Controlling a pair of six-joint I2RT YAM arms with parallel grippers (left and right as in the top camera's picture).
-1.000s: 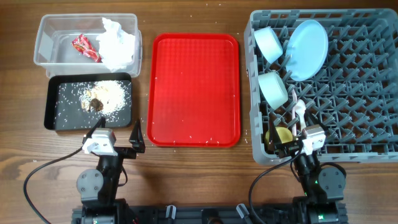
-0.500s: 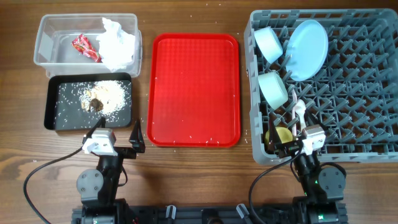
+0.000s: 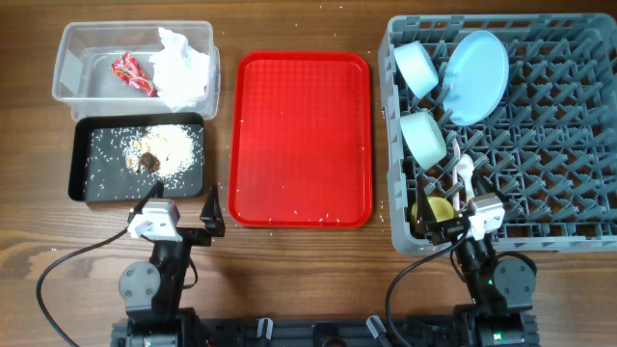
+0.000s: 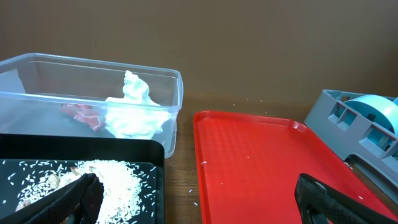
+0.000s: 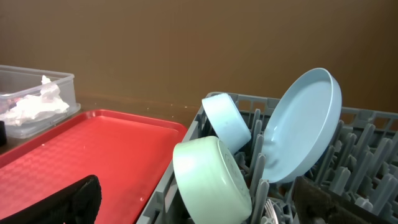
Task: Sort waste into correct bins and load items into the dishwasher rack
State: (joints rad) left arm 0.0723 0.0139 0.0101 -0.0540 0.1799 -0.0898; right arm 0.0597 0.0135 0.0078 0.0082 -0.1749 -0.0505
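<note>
- Left gripper (image 3: 183,200): jaws spread wide, holding nothing, well above the wooden table (image 3: 289,260).
- Right gripper (image 3: 455,220): jaws likewise wide and empty, at the near edge of the rack.
- Two bins lie ahead of the left jaws, toward their left side, touching or nearly so. The shallow black rectangular tray (image 3: 82,183) is the nearer and the clear plastic rectangular tub (image 3: 67,58) lies just beyond it.
- The tub holds one crumpled white paper napkin (image 3: 181,67) and one small red snack wrapper (image 3: 133,74), side by side.
- The black tray holds one heap of brownish food scraps with white rice-like grains (image 3: 159,149).
- One flat red plastic serving tray (image 3: 301,135) lies ahead of the left jaws, toward their right side. It carries only a few stray grains.
- One large square grey plastic dishwasher rack (image 3: 559,145) lies ahead of the right jaws.
- Two small pale blue-green bowls stand on edge ahead of the right jaws, one nearer (image 3: 424,138) and one farther (image 3: 416,67).
- One pale blue round plate (image 3: 477,75) stands tilted just right of the bowls.
- One small yellow cup (image 3: 439,207) sits in the rack, close to the right jaws.
- White plastic cutlery (image 3: 463,173) lies just beyond the cup. The pieces are too small to count.
</note>
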